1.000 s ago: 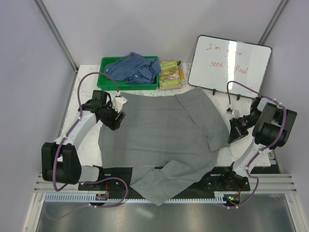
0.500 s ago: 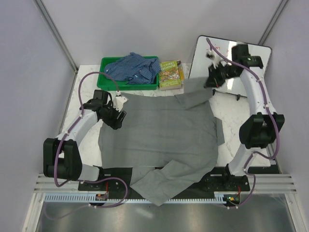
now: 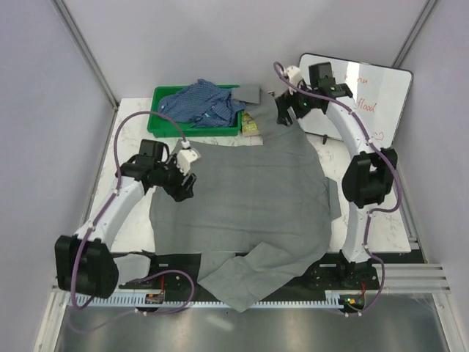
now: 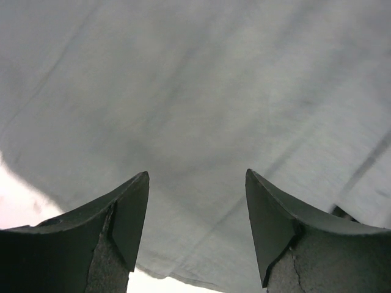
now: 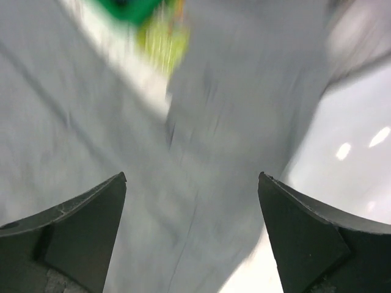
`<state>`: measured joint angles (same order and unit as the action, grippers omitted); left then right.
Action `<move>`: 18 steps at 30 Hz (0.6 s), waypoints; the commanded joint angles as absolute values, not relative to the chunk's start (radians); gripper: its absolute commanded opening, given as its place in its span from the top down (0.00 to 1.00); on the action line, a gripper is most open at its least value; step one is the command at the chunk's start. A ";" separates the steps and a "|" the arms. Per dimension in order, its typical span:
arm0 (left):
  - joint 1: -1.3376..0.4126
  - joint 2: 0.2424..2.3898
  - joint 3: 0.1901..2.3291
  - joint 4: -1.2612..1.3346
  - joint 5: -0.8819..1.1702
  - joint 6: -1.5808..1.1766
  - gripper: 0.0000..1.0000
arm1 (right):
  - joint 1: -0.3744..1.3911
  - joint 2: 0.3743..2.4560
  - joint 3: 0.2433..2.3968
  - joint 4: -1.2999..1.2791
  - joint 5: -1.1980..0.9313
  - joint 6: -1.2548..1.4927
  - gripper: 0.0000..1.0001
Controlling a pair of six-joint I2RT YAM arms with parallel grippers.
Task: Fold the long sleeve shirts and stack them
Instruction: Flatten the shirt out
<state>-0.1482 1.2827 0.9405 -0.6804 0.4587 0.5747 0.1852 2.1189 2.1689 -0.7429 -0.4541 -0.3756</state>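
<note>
The large grey long sleeve shirt (image 3: 242,198) lies spread over the middle of the table. One sleeve trails across the front edge. The other sleeve (image 3: 253,94) stretches back toward the bin corner. The blue check shirt (image 3: 201,103) is bunched in the green bin (image 3: 194,130). My left gripper (image 3: 185,185) hovers open over the grey shirt's left edge, with nothing between its fingers (image 4: 131,210); grey cloth (image 4: 201,91) fills its view. My right gripper (image 3: 282,114) is raised at the back over the far sleeve, open and empty, above blurred grey cloth (image 5: 232,122).
A book (image 3: 251,126) lies next to the bin, partly under the grey sleeve. A whiteboard (image 3: 374,95) with red writing leans at the back right. White tabletop (image 3: 135,220) shows left of the shirt. The arm bases stand at the near edge.
The right arm swung from the table's right side to the back, carrying the grey sleeve with it, and its gripper went from shut to open. The left gripper shifted slightly right.
</note>
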 commanded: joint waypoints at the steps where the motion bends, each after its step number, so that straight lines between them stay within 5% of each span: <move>1: -0.352 1.056 0.885 -0.874 0.589 0.793 0.28 | 0.127 1.844 1.881 -0.911 -0.396 -0.527 0.04; 5: -0.821 0.991 0.839 -0.908 0.482 0.752 0.28 | 0.127 1.683 1.568 -1.127 -0.393 -0.664 0.13; 10: -1.172 1.095 0.848 -0.923 0.387 0.710 0.20 | 0.130 1.614 1.277 -1.134 -0.381 -0.675 0.22; 18: -1.494 1.229 0.796 -0.852 0.228 0.672 0.05 | 0.130 1.598 1.219 -1.075 -0.350 -0.644 0.26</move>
<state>-1.4281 1.1774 0.8066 -0.8978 0.3489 0.7036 0.1314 1.6119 1.2140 -1.1133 -0.3622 -0.6334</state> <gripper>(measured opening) 0.938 0.742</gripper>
